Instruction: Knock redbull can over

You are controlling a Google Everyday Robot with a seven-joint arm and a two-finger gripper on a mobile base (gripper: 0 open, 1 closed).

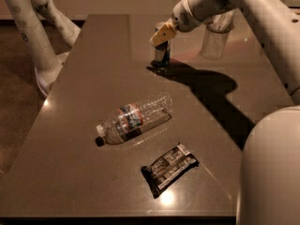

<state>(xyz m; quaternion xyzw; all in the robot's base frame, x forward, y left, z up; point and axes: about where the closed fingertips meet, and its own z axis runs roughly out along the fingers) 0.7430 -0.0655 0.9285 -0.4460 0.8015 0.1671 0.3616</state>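
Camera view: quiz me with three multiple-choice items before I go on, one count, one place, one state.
1. Things on the table: A two; B four; C six.
2. The claw is: A at the table's near edge; B at the redbull can's top; C off the table.
3. The redbull can is: A crushed; B lying down; C upright.
B: can, glass tumbler, water bottle, snack bar. B: it covers the can's top. C: its base rests on the table.
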